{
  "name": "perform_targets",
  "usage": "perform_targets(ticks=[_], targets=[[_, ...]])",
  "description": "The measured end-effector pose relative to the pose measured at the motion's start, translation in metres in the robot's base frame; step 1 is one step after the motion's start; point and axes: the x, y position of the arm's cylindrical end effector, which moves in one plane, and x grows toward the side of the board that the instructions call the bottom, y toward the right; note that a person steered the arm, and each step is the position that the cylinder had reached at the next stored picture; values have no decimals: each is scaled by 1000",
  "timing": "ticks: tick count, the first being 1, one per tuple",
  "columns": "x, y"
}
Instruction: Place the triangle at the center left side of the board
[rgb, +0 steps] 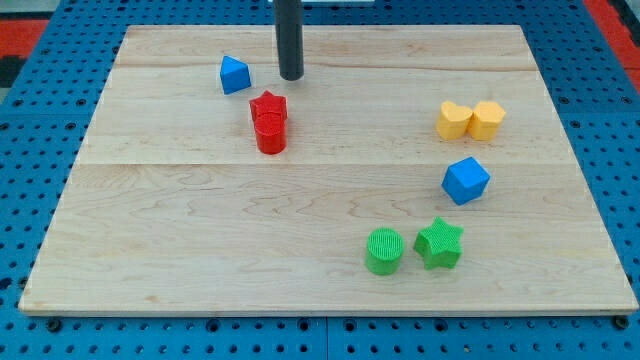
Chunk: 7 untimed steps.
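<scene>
Evidently, on the wooden board (330, 290) we were in the approach step: the blue triangle (234, 75) sat near the top left, and my tip (291, 77), a bare rod touching nothing, stood just right of it, so we judged the next move needed a push down and leftward.
</scene>
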Motion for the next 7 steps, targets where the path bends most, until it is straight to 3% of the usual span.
perform_targets(ticks=[2,3,4,6,7], targets=[[-14,-71],[25,-147],[56,-187],[-9,-128],[3,-74]])
